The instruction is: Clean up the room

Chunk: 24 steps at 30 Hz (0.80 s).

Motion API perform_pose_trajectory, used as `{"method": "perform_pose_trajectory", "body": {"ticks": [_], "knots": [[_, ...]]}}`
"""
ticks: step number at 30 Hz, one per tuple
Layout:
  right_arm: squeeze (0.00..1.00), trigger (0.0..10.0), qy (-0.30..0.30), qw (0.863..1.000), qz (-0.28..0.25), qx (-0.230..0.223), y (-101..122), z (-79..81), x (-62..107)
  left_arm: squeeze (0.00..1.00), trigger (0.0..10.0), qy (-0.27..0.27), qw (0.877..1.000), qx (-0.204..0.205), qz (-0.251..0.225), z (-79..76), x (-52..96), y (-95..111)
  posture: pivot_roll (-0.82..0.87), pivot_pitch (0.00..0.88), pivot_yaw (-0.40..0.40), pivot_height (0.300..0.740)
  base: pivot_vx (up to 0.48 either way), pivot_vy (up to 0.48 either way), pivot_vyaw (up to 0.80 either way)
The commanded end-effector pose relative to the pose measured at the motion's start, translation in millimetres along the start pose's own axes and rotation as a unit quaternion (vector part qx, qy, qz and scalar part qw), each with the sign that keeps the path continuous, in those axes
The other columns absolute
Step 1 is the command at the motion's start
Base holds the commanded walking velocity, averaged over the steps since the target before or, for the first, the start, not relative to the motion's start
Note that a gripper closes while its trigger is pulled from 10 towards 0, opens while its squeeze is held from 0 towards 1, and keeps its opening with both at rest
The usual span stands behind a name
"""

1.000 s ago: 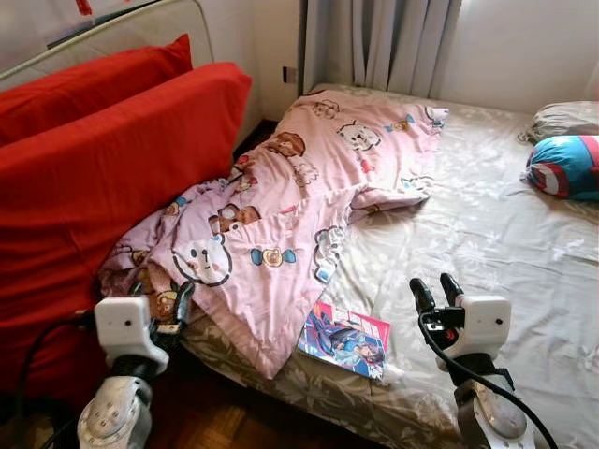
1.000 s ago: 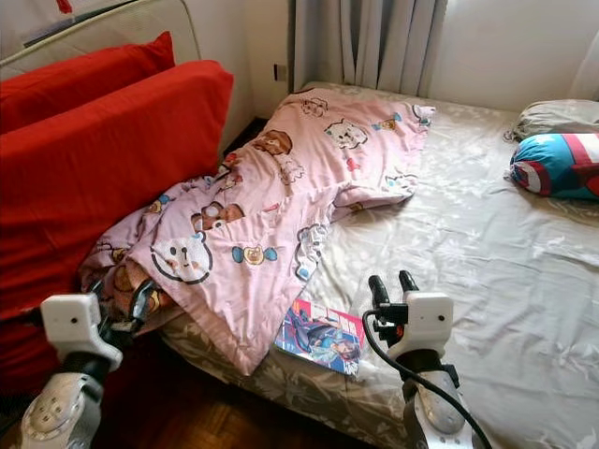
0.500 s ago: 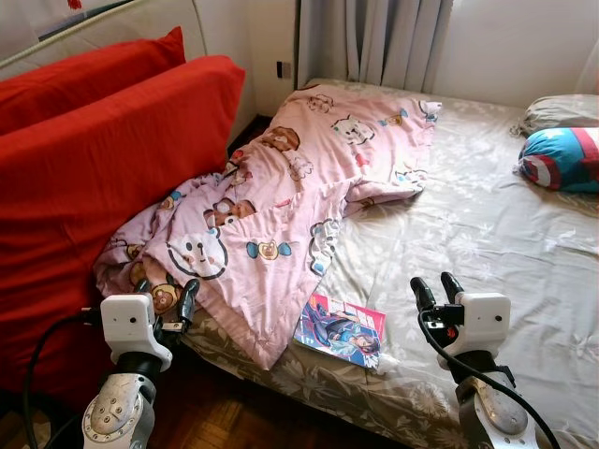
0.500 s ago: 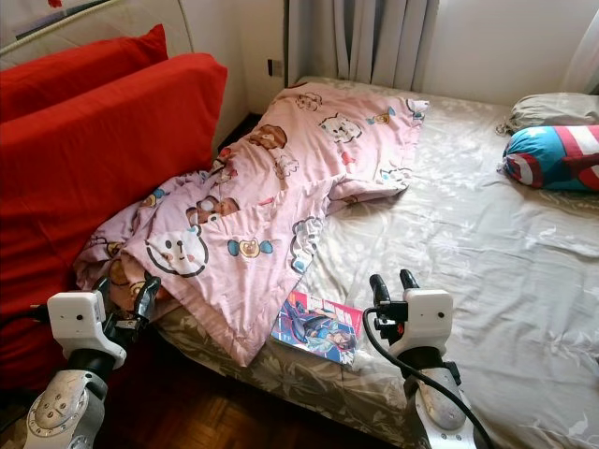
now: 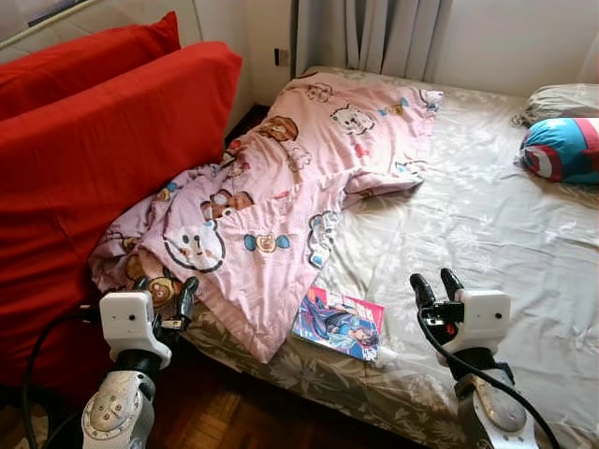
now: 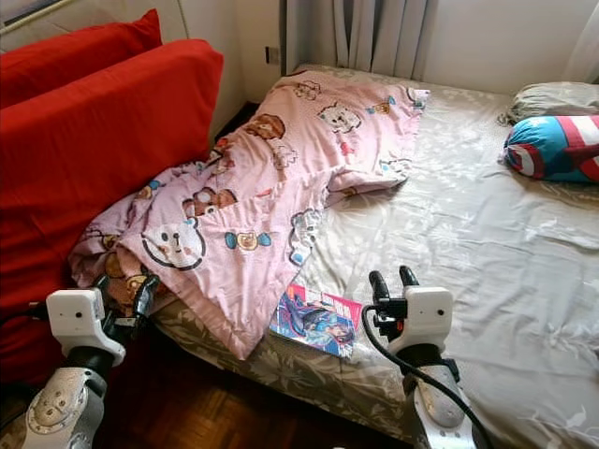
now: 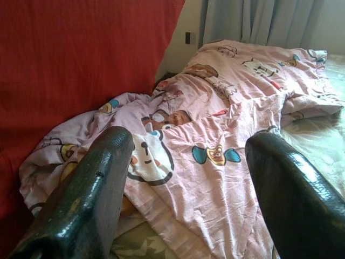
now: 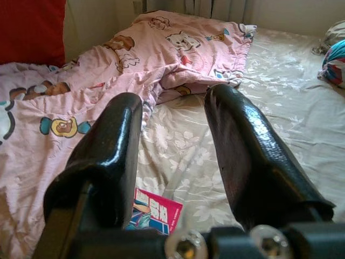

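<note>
Both arms have held their raised pose while the head camera dipped. Left gripper (image 5: 166, 292) and right gripper (image 5: 432, 284) stand spread, empty. Between them the comic book (image 5: 338, 323) lies flat at the bed (image 5: 487, 215) edge, long axis slanting across, partly under the pink blanket (image 5: 281, 196).

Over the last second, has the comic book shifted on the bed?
No. The comic book keeps its place beside the pink blanket's lower corner near the bed edge; only the camera moved.

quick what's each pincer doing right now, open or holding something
Left pincer: open, holding nothing, at the blanket edge.
Right pincer: open, holding nothing, above the bed beside the comic book.
</note>
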State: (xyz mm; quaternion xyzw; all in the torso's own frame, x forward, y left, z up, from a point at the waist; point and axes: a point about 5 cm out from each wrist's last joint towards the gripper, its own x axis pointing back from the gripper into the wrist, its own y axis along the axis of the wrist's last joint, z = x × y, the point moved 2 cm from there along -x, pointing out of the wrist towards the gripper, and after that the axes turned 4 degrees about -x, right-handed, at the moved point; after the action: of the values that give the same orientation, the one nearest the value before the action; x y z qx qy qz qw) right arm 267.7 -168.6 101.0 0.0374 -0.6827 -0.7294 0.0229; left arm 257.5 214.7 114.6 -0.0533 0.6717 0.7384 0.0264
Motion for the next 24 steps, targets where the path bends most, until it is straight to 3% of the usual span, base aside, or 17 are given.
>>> {"method": "perform_pose_trajectory", "body": {"ticks": [1, 6, 24], "knots": [[0.0, 10.0, 0.004, 1.0, 0.013, 0.0, -4.0, 1.8, 0.2, 0.0, 10.0, 0.003, 1.0, 0.003, 0.014, 0.0, 1.5, -6.1, -0.13, 0.159, -0.011, 0.66, 0.0, 0.0, 0.0], [0.0, 10.0, 0.003, 1.0, 0.002, -0.004, -2.3, 1.2, 0.3, 0.0, 10.0, 0.005, 1.0, 0.005, 0.012, -0.6, 1.6, -5.3, -0.13, 0.159, -0.015, 0.63, 0.0, 0.0, 0.0], [0.0, 10.0, 0.02, 1.0, 0.008, -0.017, -6.7, 10.2, -0.2, 0.0, 10.0, 0.002, 1.0, 0.01, 0.016, -4.0, 1.5, -5.5, -0.12, 0.165, -0.013, 0.63, 0.0, 0.0, 0.0]]}}
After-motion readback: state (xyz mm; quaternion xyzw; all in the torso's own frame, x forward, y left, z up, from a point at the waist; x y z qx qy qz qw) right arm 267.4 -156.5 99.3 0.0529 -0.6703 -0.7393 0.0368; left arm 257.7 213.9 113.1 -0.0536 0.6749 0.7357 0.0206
